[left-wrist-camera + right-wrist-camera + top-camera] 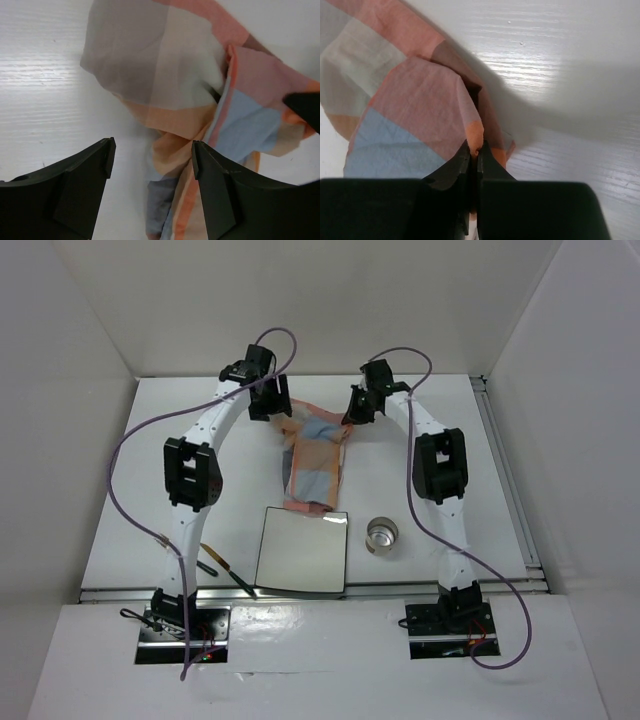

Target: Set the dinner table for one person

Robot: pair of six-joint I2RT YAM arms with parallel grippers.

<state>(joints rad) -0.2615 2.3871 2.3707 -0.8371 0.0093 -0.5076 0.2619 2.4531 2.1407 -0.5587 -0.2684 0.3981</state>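
Note:
A crumpled orange, blue and grey checked cloth (315, 455) lies on the far middle of the white dinner table (180, 440). My right gripper (474, 150) is shut on a raised fold at the cloth's (415, 115) far right corner. My left gripper (151, 150) hangs open just above the cloth's (165, 75) far left edge, with folds of cloth below and between its fingers but nothing pinched. In the top view the left gripper (268, 410) and right gripper (352, 420) flank the cloth's far end.
A square white plate (302, 550) sits at the near middle, touching the cloth's near end. A small metal cup (381, 535) stands to its right. Dark-handled cutlery (215, 562) lies left of the plate near the left arm's base.

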